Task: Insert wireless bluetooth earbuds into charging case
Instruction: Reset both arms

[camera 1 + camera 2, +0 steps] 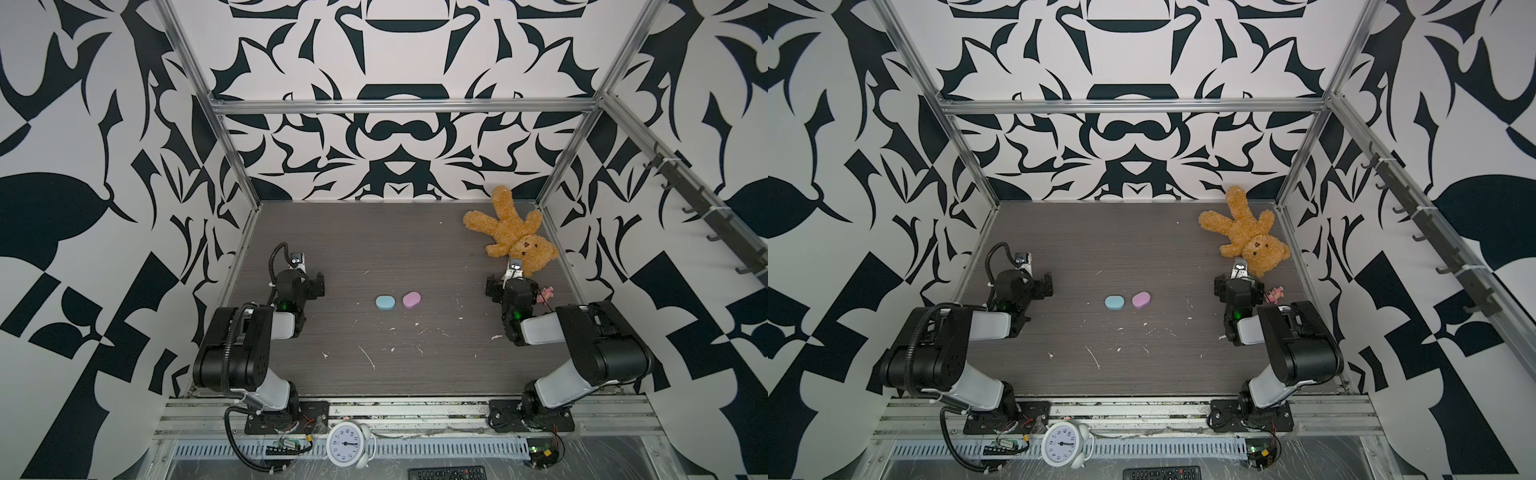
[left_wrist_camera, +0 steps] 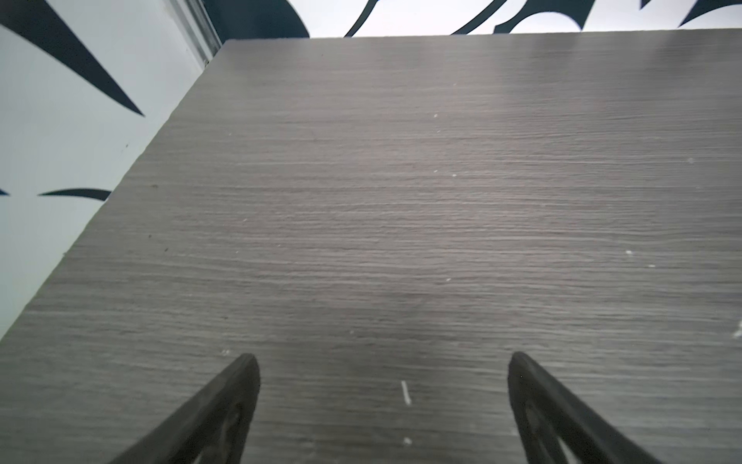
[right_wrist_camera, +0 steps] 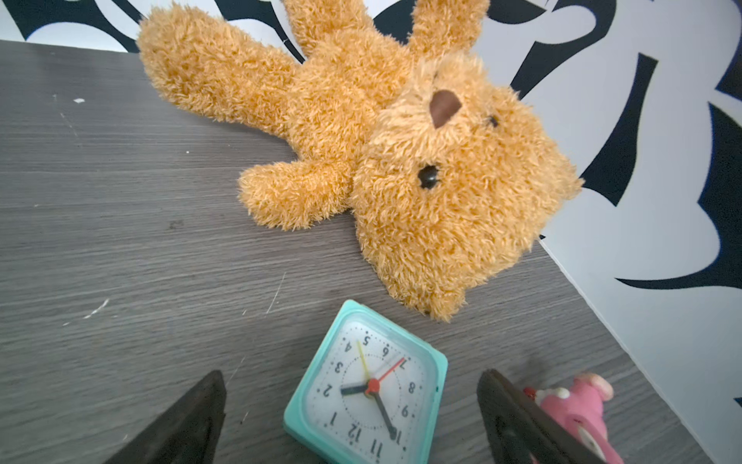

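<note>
Two small oval charging cases lie side by side mid-table with lids shut, in both top views: a pale blue case (image 1: 385, 302) (image 1: 1114, 302) and a pink case (image 1: 411, 299) (image 1: 1140, 299). The earbuds are out of view. My left gripper (image 1: 306, 286) (image 2: 383, 361) hovers near the left wall, well left of the cases, open over bare table. My right gripper (image 1: 510, 286) (image 3: 352, 377) is far right of the cases, open, with nothing held. A teal clock lies on the table below its jaws.
A brown teddy bear (image 1: 513, 232) (image 3: 401, 152) lies at the back right. The teal clock (image 3: 367, 389) and a pink toy (image 3: 574, 405) (image 1: 546, 293) sit beside the right gripper. White scraps (image 1: 368, 357) litter the table's front. A white alarm clock (image 1: 345, 442) stands on the front rail.
</note>
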